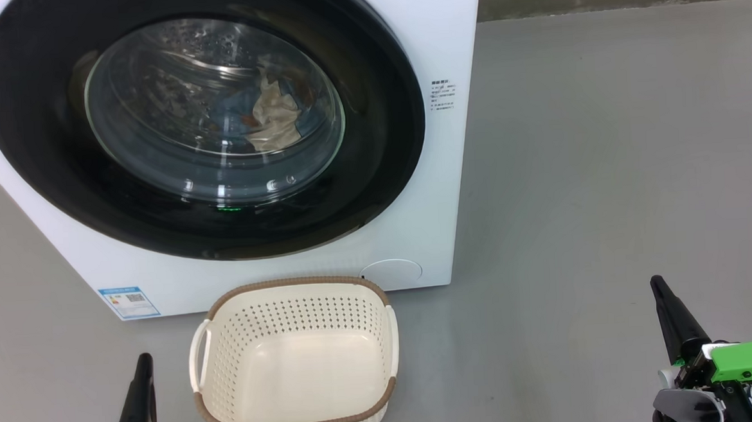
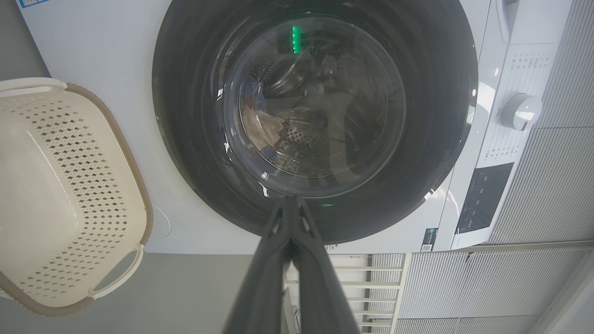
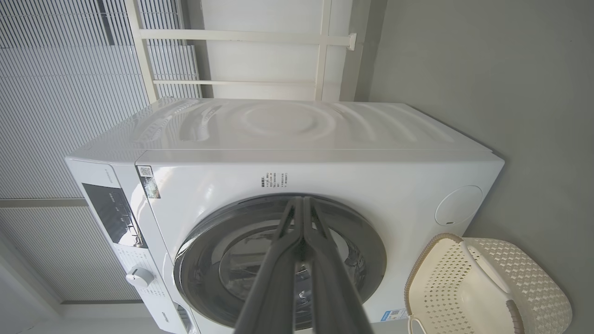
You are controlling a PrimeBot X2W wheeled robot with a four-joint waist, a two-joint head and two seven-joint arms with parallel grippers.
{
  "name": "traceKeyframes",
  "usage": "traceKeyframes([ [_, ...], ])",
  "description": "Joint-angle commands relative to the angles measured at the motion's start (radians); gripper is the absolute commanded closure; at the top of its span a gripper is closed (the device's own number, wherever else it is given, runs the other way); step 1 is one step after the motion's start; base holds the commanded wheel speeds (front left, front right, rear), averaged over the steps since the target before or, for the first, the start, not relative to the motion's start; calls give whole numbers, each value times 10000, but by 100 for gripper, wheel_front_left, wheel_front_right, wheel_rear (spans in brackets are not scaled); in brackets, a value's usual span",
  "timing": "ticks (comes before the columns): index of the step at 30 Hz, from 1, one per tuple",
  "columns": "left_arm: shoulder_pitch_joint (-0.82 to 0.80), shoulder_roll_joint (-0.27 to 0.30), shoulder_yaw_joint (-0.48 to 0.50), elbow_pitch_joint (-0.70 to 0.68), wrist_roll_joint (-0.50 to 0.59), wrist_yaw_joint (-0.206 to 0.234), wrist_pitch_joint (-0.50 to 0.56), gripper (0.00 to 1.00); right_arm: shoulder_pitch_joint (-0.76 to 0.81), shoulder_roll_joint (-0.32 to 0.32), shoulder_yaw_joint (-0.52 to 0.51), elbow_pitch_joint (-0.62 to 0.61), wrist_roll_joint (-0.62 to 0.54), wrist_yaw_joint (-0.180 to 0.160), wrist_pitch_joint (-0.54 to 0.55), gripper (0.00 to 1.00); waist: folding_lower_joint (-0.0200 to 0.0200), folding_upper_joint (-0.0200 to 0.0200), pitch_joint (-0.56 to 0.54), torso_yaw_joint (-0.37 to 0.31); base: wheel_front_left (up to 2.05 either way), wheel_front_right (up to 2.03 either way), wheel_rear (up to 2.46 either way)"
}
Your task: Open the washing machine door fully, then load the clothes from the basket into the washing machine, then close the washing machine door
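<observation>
— On the grey floor (image 1: 605, 160), left to right, what stands?
— First the white washing machine (image 1: 458, 187), with the washing machine door (image 1: 44, 145) shut flush. The clothes (image 1: 274, 116) lie inside the drum, seen through the glass. The basket (image 1: 290, 285) sits just before the machine, below the door, its bare bottom showing. A pale slatted wall (image 3: 55, 93) stands behind.
— And the jaws?
— At the basket's left, the left gripper (image 1: 144, 359) has its jaws pressed together, holding nothing. Well to the basket's right, the right gripper (image 1: 658, 281) is likewise pressed together, touching nothing.
</observation>
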Motion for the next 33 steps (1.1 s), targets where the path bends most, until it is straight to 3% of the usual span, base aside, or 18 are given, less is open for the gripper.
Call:
traceKeyframes([
  [1, -424, 95, 265, -313, -80, 6, 61, 100, -435, -83, 179, -297, 40, 2, 48, 100, 0, -1, 0, 0, 0, 0, 0],
  [33, -424, 95, 264, -313, -80, 6, 61, 100, -435, -81, 175, -297, 37, 2, 51, 100, 0, -1, 0, 0, 0, 0, 0],
])
